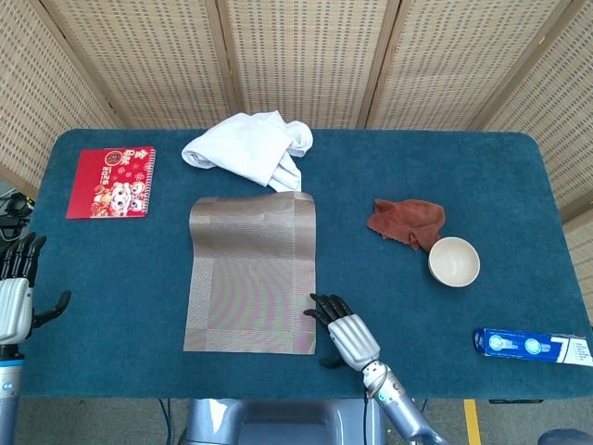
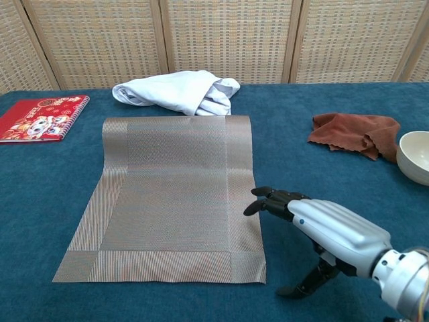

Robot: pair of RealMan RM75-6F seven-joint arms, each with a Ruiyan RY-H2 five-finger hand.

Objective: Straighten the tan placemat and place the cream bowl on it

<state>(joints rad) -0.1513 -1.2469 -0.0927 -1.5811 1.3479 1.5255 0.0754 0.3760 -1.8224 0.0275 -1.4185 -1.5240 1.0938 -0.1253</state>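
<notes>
Currently the tan placemat (image 1: pixel 251 274) is spread out near the table's middle, its far end curling up, slightly skewed, its far edge touching the white cloth (image 1: pixel 248 148). The cream bowl (image 1: pixel 454 260) stands well apart to its right, just beside the brown rag (image 1: pixel 406 221). The right hand (image 2: pixel 315 221) is positioned at the placemat's right edge, fingers extended and slightly spread, nothing held. The left hand (image 1: pixel 16 298) is kept at the table's left edge, fingers apart, empty.

The placemat is judged thin, light and flexible; it should be pressed flat near a corner and slid. The bowl appears rigid, smooth and breakable; a rim grasp is advised.
</notes>
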